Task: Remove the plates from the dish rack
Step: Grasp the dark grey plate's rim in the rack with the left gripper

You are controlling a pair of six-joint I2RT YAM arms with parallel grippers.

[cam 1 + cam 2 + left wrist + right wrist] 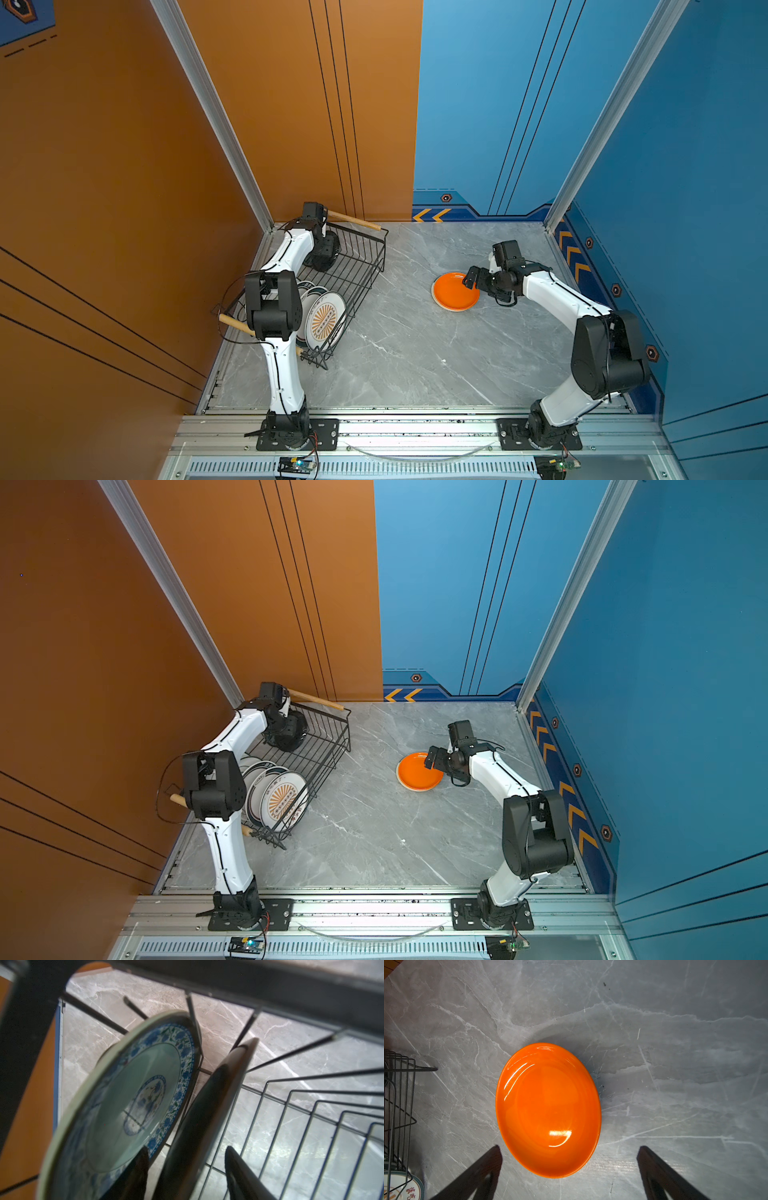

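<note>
Wire rack point(362, 266), glossy round orange plate point(548, 1109)

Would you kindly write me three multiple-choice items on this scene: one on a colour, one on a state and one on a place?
1. The wire of the rack is: A black, B white, C red.
2. The right gripper is: A shut on a plate, B open, C shut on nothing.
3. The orange plate is: A inside the rack, B held by the right gripper, C flat on the table.
Answers: 1 A, the wire is dark in both top views; 2 B, its jaws stand wide apart; 3 C, it lies on the grey table, gripped by nothing.
</note>
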